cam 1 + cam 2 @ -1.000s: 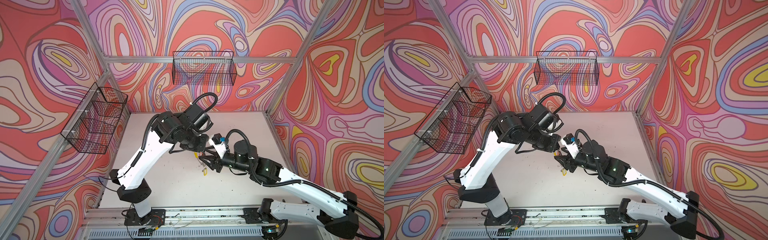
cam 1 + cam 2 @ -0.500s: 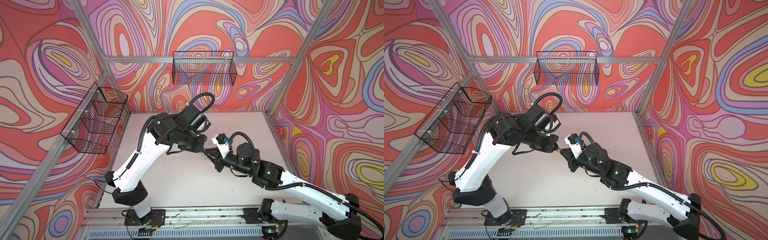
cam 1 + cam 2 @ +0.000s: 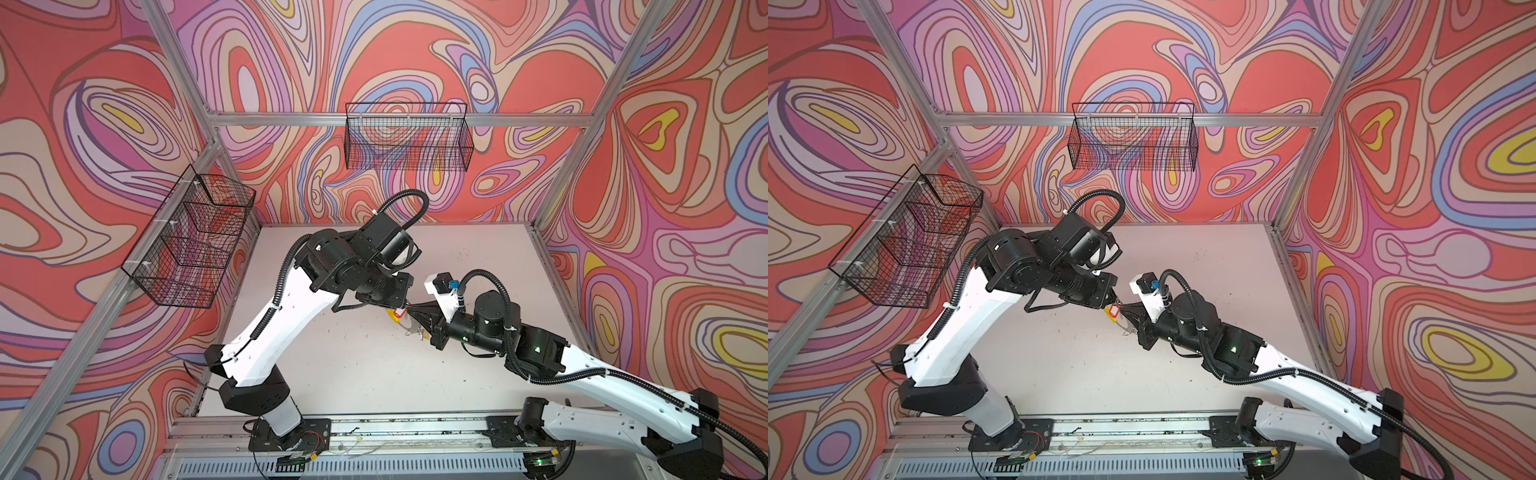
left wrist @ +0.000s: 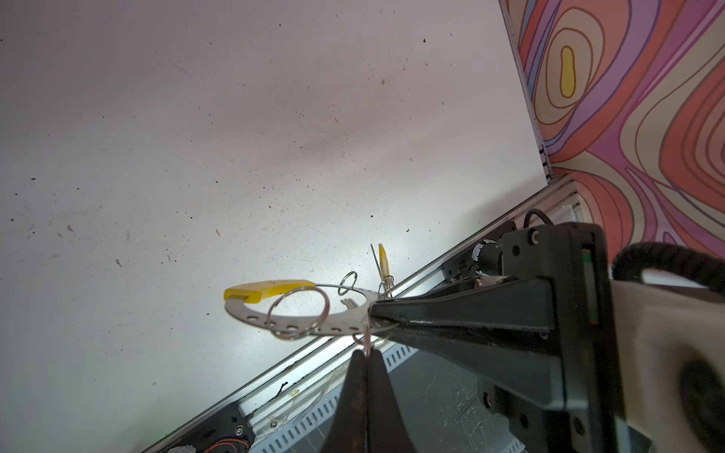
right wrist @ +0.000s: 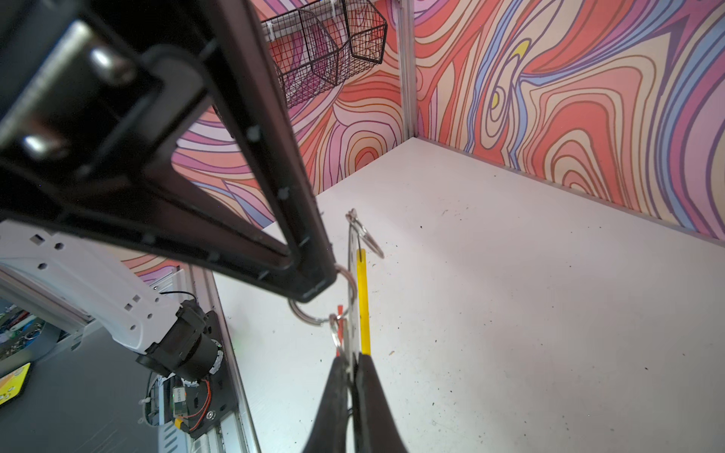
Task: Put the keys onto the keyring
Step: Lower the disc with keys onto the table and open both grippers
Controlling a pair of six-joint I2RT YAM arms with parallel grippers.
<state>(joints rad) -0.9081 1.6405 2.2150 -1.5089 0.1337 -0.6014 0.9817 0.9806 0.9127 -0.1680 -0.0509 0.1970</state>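
Rail along front edge of desk. Mid-desk, hands meet tip to tip. Right hand pinched tight on rim of keyring. Keyring held up off desk, edge-on in right wrist view. Yellow arc on side away from right hand. Left hand closed narrow on small split ring at keyring rim. Red tag just beside grips. Yellow-tag key dangling near right hand tips. Wire basket on back wall.
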